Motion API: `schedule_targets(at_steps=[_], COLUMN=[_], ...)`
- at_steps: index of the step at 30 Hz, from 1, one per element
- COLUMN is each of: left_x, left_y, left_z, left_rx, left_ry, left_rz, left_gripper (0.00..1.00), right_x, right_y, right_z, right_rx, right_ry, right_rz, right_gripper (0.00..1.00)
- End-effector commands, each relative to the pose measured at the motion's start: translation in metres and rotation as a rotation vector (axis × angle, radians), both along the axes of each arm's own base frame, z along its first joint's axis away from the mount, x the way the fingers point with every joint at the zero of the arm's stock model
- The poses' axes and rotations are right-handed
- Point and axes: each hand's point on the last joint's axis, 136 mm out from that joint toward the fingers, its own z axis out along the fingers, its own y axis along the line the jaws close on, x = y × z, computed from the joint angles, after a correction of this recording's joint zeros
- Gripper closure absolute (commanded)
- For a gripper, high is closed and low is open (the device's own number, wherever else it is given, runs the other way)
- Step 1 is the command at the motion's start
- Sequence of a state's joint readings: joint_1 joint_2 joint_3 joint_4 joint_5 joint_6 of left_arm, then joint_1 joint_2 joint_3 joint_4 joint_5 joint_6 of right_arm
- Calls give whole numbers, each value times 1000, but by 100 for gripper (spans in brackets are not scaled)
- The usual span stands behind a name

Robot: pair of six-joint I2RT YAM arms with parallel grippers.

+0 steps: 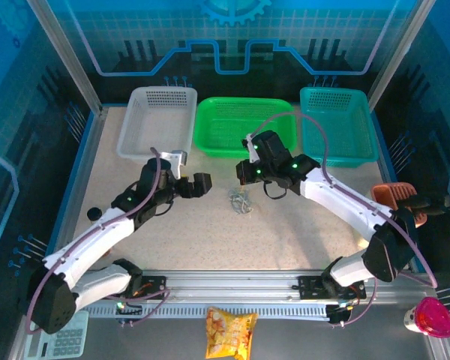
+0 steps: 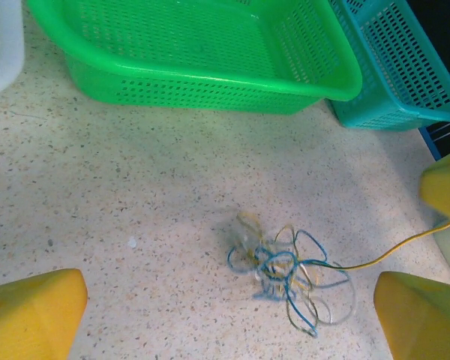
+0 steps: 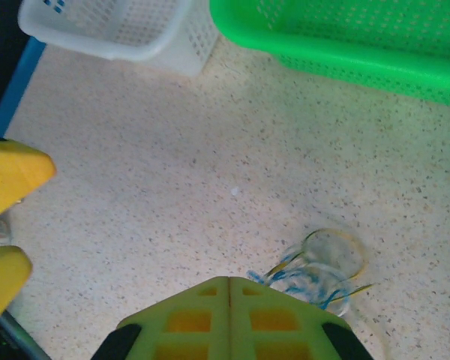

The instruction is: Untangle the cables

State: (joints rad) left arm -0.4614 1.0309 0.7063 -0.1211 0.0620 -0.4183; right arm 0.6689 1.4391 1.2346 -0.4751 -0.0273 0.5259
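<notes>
Three baskets (image 1: 244, 127); cables (image 2: 276, 264), seemingly one clump.

Above the bench (image 1: 210, 232), the cables (image 1: 241, 200) hang from my right gripper in front of the middle basket (image 1: 217, 150); a second basket (image 1: 156, 91) stands left of that basket, a third basket (image 1: 334, 91) right of it.

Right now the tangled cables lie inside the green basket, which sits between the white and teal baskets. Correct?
No. The cables hang from my right gripper over the table in front of the green basket, not inside it, as the top external view shows. The green basket does sit between the white basket and the teal basket.
</notes>
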Motion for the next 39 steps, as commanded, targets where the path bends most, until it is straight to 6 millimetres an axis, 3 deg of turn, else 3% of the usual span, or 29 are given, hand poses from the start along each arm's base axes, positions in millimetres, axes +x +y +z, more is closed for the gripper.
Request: schedule_targets(at_steps=[1,10,24,39], left_x=[0,-8,-8,-30], left_y=[2,-6,-34,-54], left_z=[18,5,-18,-68], left_rx=[-16,-13,-70,-6], left_ry=[-97,-86,-9,40], left_rz=[6,-67,-168,-207], left_gripper=[1,1,1,1], right_x=[-3,-3,5,14], right_y=[10,21,27,32], right_z=[36,55,63,66], right_rx=[83,158,192,252], right_ry=[-54,-84,-91,-83], right_rz=[21,58,80,57], right_gripper=[100,100,100,100])
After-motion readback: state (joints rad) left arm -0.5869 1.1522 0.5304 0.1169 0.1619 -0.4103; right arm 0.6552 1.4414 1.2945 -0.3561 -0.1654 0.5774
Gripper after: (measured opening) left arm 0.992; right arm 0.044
